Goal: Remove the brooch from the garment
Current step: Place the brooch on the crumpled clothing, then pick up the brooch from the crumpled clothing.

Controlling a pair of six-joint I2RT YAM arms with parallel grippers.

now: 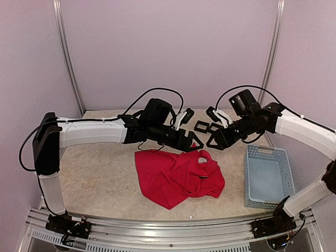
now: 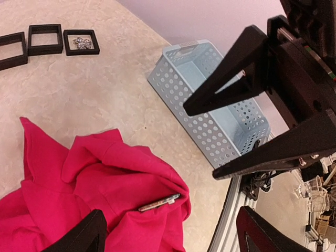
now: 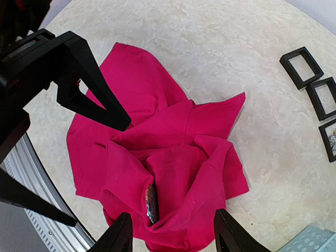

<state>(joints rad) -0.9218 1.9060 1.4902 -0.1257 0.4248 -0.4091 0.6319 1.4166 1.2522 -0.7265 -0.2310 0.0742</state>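
**Garment** (image 1: 173, 181) — bright red cloth heaped in loose, crumpled folds, lying flat on the marbled tabletop (image 1: 100, 173).

**Brooch** (image 3: 151, 203): a small oval piece seen edge-on, tucked in a deep fold at the garment's right-hand end, close to the collar. Whether its pin passes through the cloth cannot be told.

**Left fingers** (image 1: 194, 145): spread wide and holding nothing, they hang above the garment's far edge, just left of the fold with the brooch.

**Right fingers** (image 1: 212, 140): parted and empty, above the garment's far right corner. They are turned toward the left fingers, near them but not touching. In the right wrist view, the brooch fold lies directly below the gap between them.

**Basket** (image 1: 247, 178): pale blue perforated plastic, standing to the right of the garment and apart from it, with a strip of bare tabletop between.

**Frames** (image 2: 44, 39) — three small black square frames in a row beyond the garment's far edge, well apart from the cloth. The one at the row's end holds a small silvery piece (image 2: 81, 43).
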